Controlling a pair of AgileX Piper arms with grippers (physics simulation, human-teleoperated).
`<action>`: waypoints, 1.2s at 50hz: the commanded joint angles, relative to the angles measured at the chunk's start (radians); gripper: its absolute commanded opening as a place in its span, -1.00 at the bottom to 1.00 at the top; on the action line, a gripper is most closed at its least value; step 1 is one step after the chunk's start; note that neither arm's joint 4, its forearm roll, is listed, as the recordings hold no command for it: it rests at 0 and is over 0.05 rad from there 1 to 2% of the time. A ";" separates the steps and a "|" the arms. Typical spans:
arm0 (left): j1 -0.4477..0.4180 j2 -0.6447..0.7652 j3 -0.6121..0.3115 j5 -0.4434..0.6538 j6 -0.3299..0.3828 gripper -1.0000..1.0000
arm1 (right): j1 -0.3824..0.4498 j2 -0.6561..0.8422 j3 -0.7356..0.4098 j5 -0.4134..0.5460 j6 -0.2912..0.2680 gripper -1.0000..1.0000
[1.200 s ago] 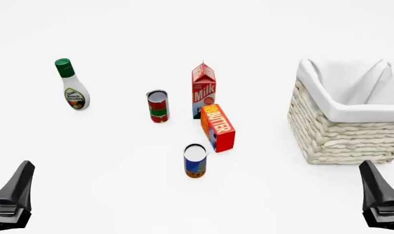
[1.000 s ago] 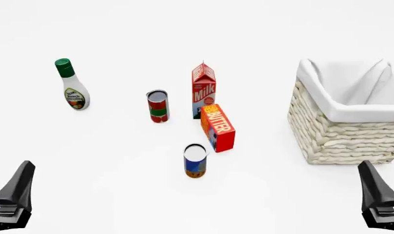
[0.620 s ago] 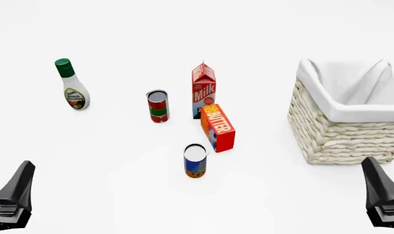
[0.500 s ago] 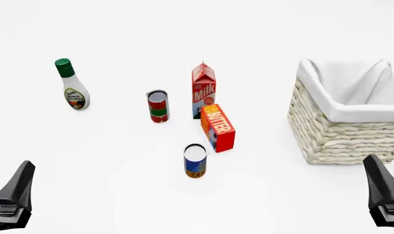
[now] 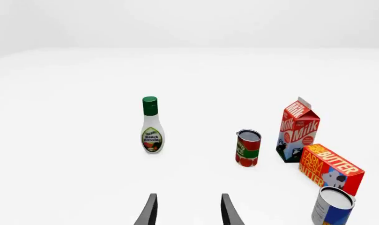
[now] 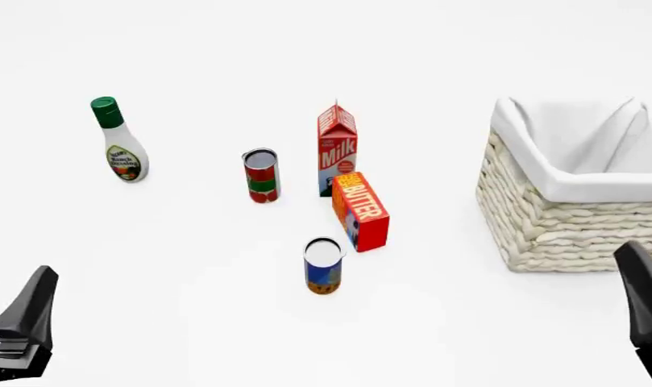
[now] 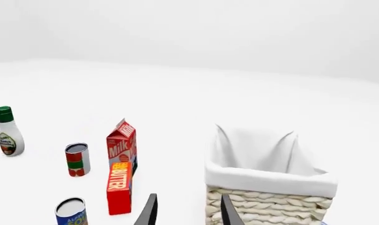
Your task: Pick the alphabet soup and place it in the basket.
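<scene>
Soup (image 6: 322, 265) stands upright and untouched at lower centre of the front frame, waiting to go into the basket (image 6: 563, 227) at the right edge. The basket, the biggest item, sits well apart from the can with its white lining folded over the rim. Next in size, the milk (image 6: 337, 150) rises at centre, the butter (image 6: 360, 211) leaning just below it and just beside the soup. A dressing bottle (image 6: 118, 142) stands at upper left, a red-and-green can (image 6: 261, 176) between it and the milk. Both arms hang low at the bottom corners: the left gripper (image 5: 187, 212) and right gripper (image 7: 185, 211) each show fingers parted with nothing between them. The pick looks not yet begun. A clean reach would likely come at the soup from its open side, away from the butter, squeezing the can mid-body to keep it upright.
</scene>
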 commanded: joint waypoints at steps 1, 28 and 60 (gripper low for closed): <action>0.000 0.000 0.000 0.000 0.000 1.00 | 0.065 0.000 -0.054 0.030 -0.022 1.00; 0.000 0.000 0.000 0.000 0.000 1.00 | 0.368 0.177 -0.128 -0.122 -0.068 1.00; 0.000 0.000 0.000 0.000 0.000 1.00 | 0.590 0.534 -0.187 -0.425 -0.097 1.00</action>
